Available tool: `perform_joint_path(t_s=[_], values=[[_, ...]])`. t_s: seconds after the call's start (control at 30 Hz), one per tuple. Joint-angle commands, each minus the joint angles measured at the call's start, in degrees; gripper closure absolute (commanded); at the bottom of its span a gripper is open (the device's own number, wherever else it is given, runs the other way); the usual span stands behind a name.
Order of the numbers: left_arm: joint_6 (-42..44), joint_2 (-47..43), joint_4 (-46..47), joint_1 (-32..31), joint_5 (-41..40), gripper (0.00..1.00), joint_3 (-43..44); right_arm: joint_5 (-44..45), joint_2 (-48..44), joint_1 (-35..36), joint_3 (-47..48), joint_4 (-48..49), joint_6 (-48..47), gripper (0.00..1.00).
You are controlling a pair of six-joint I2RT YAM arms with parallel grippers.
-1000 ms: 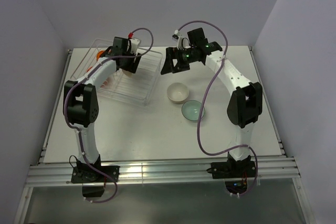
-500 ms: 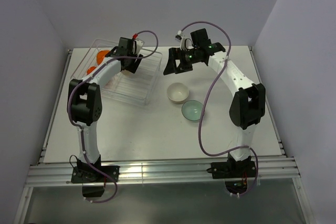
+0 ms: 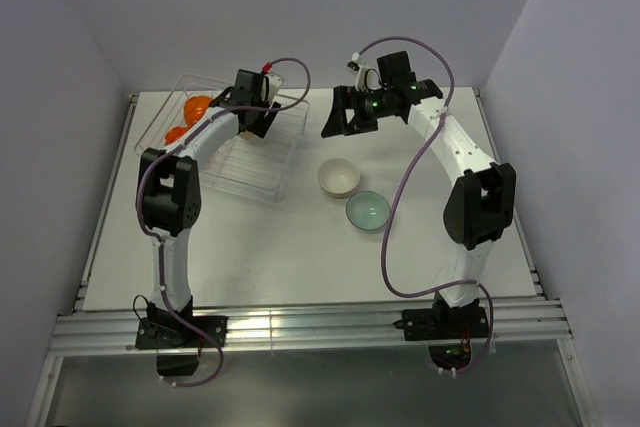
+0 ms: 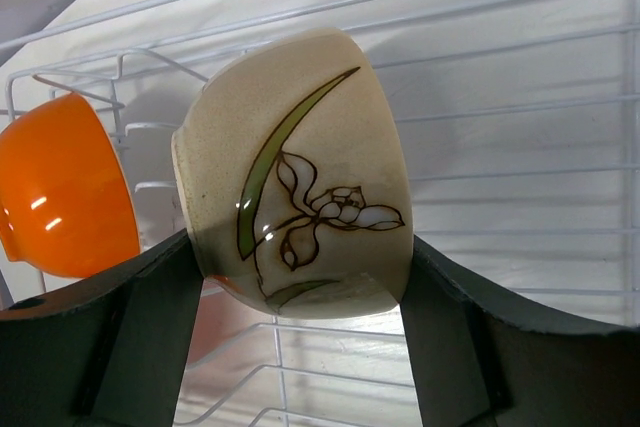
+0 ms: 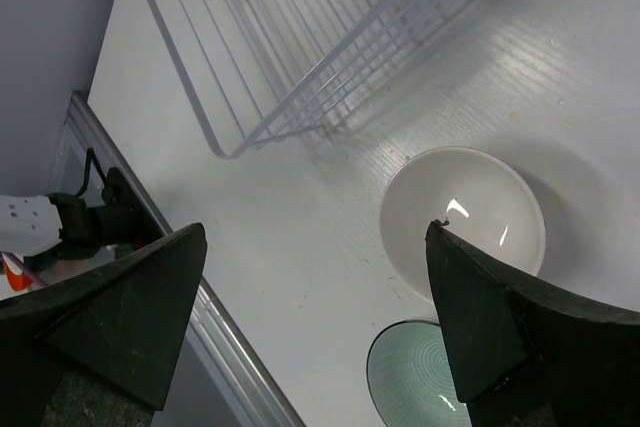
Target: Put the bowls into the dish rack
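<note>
My left gripper has its fingers around a cream bowl with a painted flower, held on its side over the dish rack. White rack wires run behind the bowl. An orange bowl stands on edge in the rack to its left and also shows in the top view. My right gripper is open and empty, high over the table right of the rack. Below it, a plain cream bowl and a pale teal bowl sit upright on the table, side by side.
The rack's near corner lies just left of the two table bowls. Walls enclose the white table at the back and both sides. A metal rail runs along the front edge.
My left gripper has moved a little right and back over the rack with the cream bowl, uncovering more of the orange bowl. My right gripper has shifted slightly right and back.
</note>
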Motion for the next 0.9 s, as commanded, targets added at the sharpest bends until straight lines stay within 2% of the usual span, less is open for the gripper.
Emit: perform_joint_path(t_s=[0.0,0.03,0.07,0.23,0.6,0.87], values=[[-0.1,1.6,0.2,-0.8,0.0,0.23,2.6,-0.4,-3.4,-0.6,-0.5,-0.3,-1.4,0.03],[-0.1,1.6,0.6,-0.8,-0.1,0.22,2.4,-0.3,-3.3,-0.6,-0.4,-0.4,-1.4,0.03],[-0.1,1.6,0.8,-0.9,0.0,0.12,2.2,-0.3,-3.3,-0.6,-0.3,-0.7,-1.5,0.03],[-0.1,2.1,0.6,-1.3,0.0,0.07,2.2,-0.4,-2.8,-0.8,0.2,-1.0,-1.5,0.03],[-1.6,3.7,-1.2,-1.5,1.2,0.02,3.3,-0.4,-2.4,-0.8,0.8,-1.9,-2.2,0.02],[-3.0,5.5,-0.8,-1.5,-3.1,0.01,3.7,-0.8,-2.8,-0.9,0.0,-1.7,-2.5,0.02]])
